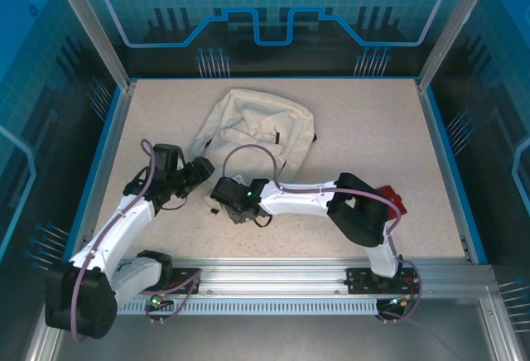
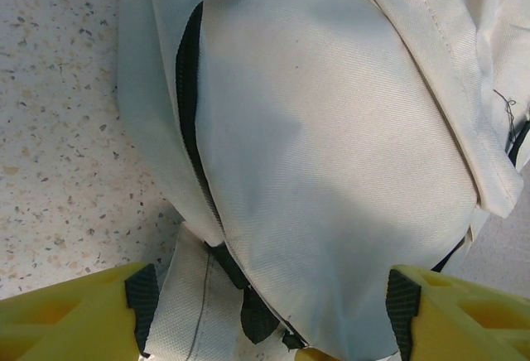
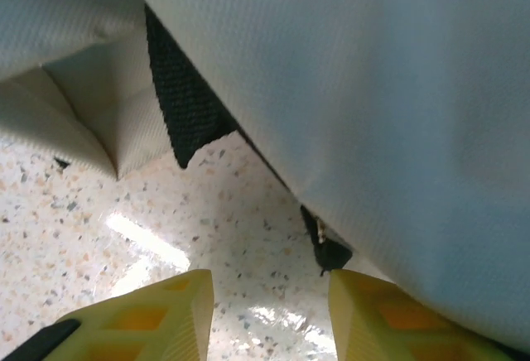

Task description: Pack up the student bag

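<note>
Cream-white and soft, the fabric student bag [image 1: 252, 129] lies flat on the speckled beige table [image 1: 381, 146], toward the far side and a little left of centre. Both arms reach to its near edge. The left gripper [image 1: 197, 175] sits at the bag's near left corner. In the left wrist view its yellow fingers [image 2: 74, 324], tipped with black pads, stand wide apart. The rounded bag corner, with a black zipper line [image 2: 189, 104], lies between them; whether the pads touch the cloth cannot be told. The right gripper [image 1: 228, 198] is just beside the bag's near edge, to the right of the left one. In the right wrist view its fingers stand apart over bare table with nothing between them, and the bag's cloth overhangs just beyond. A black woven strap end [image 3: 186, 113] pokes out from under the fabric, and a small dark zipper pull [image 3: 325, 249] hangs near the right-hand finger. A red object [image 1: 393, 198] shows beside the right arm's elbow, well apart from the bag.
</note>
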